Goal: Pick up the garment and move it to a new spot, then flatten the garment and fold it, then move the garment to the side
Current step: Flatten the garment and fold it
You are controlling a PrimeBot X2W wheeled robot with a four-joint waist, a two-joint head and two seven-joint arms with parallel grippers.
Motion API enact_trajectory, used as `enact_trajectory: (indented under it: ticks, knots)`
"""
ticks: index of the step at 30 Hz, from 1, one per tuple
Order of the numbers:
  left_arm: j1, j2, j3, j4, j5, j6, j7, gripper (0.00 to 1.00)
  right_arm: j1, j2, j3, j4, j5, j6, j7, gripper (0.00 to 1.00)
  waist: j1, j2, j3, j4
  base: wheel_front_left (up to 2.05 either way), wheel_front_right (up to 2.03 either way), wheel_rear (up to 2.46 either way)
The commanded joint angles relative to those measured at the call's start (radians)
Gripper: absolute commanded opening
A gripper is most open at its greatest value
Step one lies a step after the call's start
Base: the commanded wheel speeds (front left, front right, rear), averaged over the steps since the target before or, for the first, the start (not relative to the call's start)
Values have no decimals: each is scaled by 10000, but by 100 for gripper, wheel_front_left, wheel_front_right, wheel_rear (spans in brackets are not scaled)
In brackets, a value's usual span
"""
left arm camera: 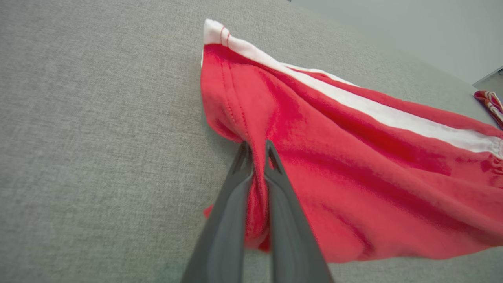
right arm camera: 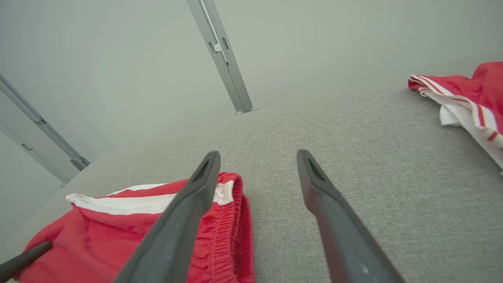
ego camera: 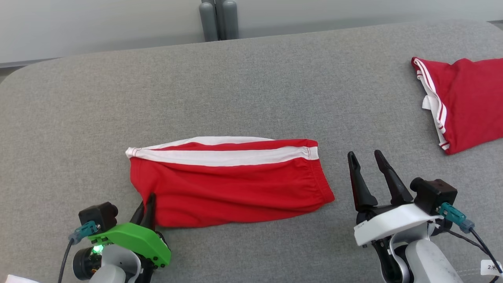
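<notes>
Pinching the lower left corner of the red shorts (ego camera: 232,184), our left gripper (left arm camera: 255,147) has its two dark fingers drawn together on a fold of fabric, with red cloth bunched between them in the left wrist view. We judge the grip sits at this leg-hem corner because a corner gives us a clean edge to lift or pull taut. The shorts lie in the middle of the head view, a little below centre, spread lengthwise on the grey padded surface (ego camera: 251,78), with the white stripe along their upper edge and the elastic waistband toward the right. Our right gripper (ego camera: 365,155) stands just right of that waistband, at the lower right of the frame, jaws spread wide, holding nothing and apart from the cloth. We read this as the start of a two-handed move: the right side needs its own hold on the waistband end before we can carry the shorts level. A second red garment (ego camera: 463,102) rests at the upper right, well apart
</notes>
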Motion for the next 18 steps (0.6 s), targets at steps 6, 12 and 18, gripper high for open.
enact_trajectory:
  ticks: [6,12,18]
  knots:
    - [458,152,14,-480,118,481,5,100,197,-9,-47,-70,-97,3,166,100,0,0,-251,120,0,0,0]
    - [892,432,194,-1057,466,909,-534,100,378,-34,-146,-112,-163,3,271,100,0,0,-465,194,0,0,0]
    - [1346,562,188,-1809,732,1075,-1100,100,566,-163,-343,-55,-261,3,655,100,0,0,-658,391,0,0,0]
